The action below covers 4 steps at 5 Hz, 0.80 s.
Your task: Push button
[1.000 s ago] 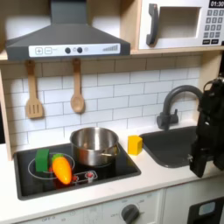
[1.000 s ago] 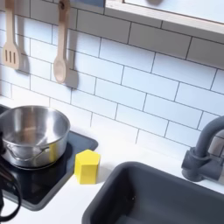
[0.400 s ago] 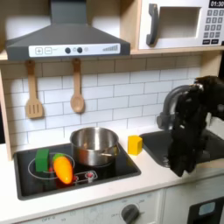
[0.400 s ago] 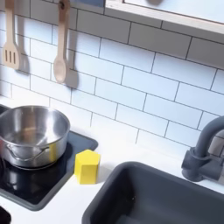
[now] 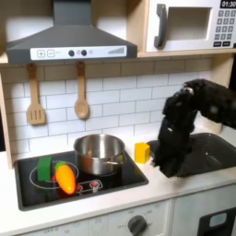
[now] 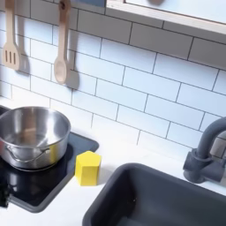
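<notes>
Our gripper hangs low over the worktop in the first exterior view, between the yellow block and the sink; it reads as a dark blur, so we cannot tell whether it is released or clenched. The likeliest button is among the small red-ringed controls on the front edge of the black hob, near the orange vegetable and the steel pot. We judge nothing is pressed yet: the gripper is well apart from the hob, so the approach and the press remain. The microwave keypad shows marks too small to read.
</notes>
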{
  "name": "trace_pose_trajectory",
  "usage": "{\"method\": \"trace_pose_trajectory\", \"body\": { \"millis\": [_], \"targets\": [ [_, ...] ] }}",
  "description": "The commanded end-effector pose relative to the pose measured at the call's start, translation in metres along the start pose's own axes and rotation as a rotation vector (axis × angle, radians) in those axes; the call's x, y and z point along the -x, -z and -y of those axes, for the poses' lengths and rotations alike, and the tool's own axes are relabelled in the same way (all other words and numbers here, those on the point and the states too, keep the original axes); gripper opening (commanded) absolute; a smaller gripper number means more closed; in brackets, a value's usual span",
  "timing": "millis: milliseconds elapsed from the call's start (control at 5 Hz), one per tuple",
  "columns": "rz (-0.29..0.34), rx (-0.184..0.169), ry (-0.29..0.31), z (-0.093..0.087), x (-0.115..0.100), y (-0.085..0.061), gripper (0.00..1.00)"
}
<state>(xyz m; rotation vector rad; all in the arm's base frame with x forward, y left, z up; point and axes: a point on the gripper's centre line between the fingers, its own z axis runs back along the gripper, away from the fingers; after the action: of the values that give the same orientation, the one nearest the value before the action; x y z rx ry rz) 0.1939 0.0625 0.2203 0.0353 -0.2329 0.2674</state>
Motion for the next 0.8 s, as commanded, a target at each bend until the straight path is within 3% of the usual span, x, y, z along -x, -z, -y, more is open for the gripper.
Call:
{"method": "trace_pose_trajectory", "body": {
  "millis": [0,400,600],
  "targets": [
    [0.104,0.041,-0.015,-0.002,-0.048,-0.025,0.00],
    [0.216,0.053,-0.006,0.000,-0.078,-0.050,0.00],
    [0.286,0.049,0.000,-0.005,-0.094,-0.056,0.00]
  ]
}}
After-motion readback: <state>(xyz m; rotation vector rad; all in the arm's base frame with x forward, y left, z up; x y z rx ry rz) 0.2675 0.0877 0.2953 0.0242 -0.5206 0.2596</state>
